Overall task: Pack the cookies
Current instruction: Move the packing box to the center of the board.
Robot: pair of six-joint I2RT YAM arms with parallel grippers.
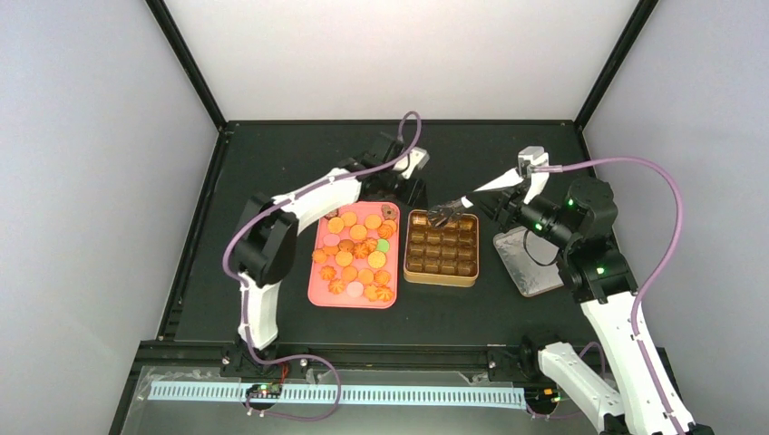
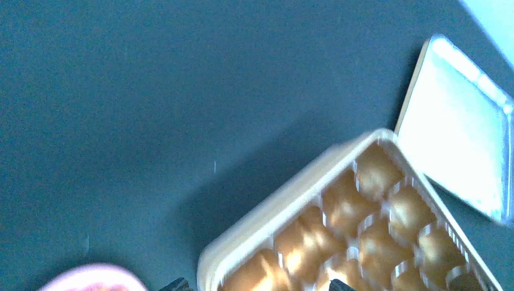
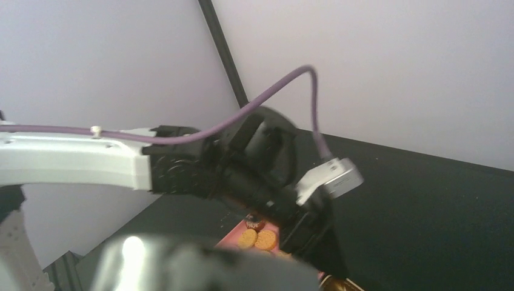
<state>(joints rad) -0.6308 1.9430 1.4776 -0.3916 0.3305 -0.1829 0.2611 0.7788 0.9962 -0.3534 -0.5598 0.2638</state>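
The cookies (image 1: 355,254), mostly orange with a few pink, green and dark ones, lie on a pink tray (image 1: 313,292). A gold box (image 1: 441,280) with empty cups stands to the tray's right. My right gripper (image 1: 504,198) is shut on metal tongs (image 1: 481,190). The tongs' tips hang over the box's far left corner with something small and dark between them. My left gripper (image 1: 410,188) is open above the table behind the tray and box. In the left wrist view its fingertips (image 2: 176,284) show apart above the box (image 2: 291,194). The right wrist view shows a few cookies (image 3: 257,239).
A silver lid (image 1: 535,272) lies right of the box, under my right arm; it also shows in the left wrist view (image 2: 454,133). Black frame posts and grey walls close in the table. In the right wrist view my left arm (image 3: 73,160) crosses the picture.
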